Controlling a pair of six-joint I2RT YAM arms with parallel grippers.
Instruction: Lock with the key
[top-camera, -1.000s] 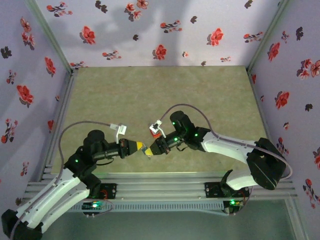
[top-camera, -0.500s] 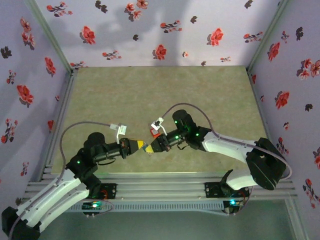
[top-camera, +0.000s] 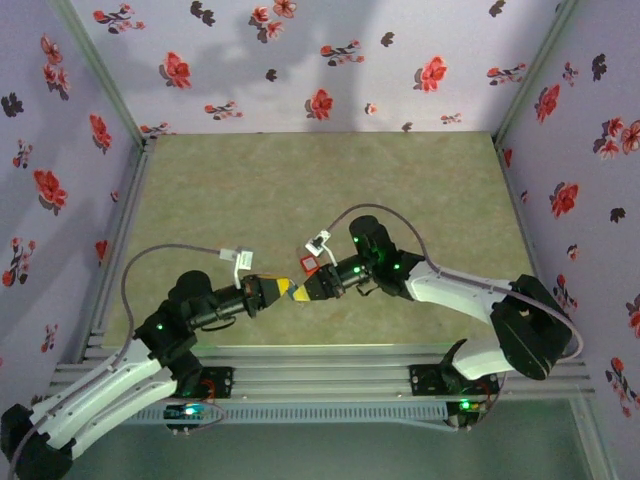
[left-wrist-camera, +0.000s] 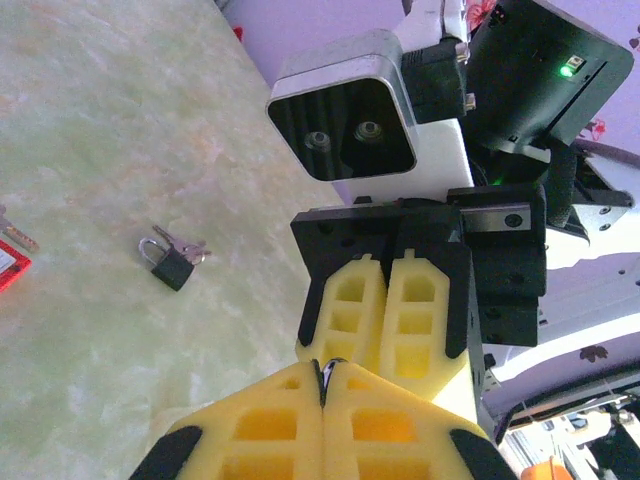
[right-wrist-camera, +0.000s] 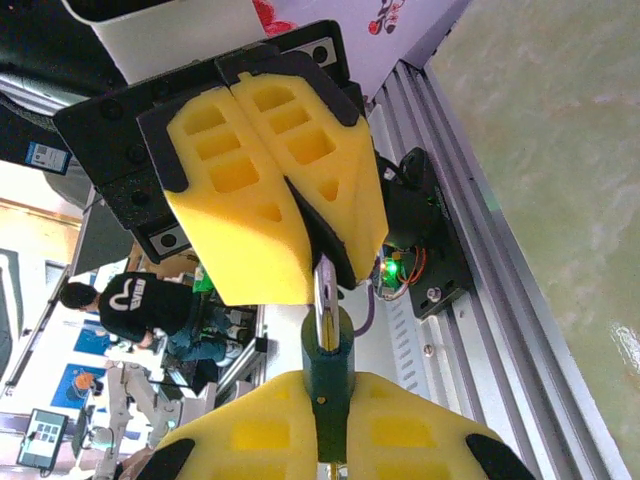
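**Two arms tip to tip, red tag on the counter beside them**

Two arms, the left arm (top-camera: 120, 375) and the right arm (top-camera: 460, 290), reach in from the near edge of the pale green counter (top-camera: 300, 180) and meet near its middle, close to the near side. The left end effector (top-camera: 288, 290) points right and the right end effector (top-camera: 312, 288) points left, so their yellow pads nearly touch nose to nose.

Both are pressed together. From the right wrist, the right end effector (right-wrist-camera: 328, 385) pinches what looks like a padlock (right-wrist-camera: 328, 365) by its dark green body. The silver shackle runs straight across into the seam of the left end effector (right-wrist-camera: 315, 265), which looks to be nipping its tip.

A tag (top-camera: 308, 264), small and red-orange, lies on the counter just far of the meeting point, right beside the right end effector.

From the left wrist, a small dark padlock (left-wrist-camera: 172, 264) lies flat on the counter with keys at its shackle, apart from both end effectors.
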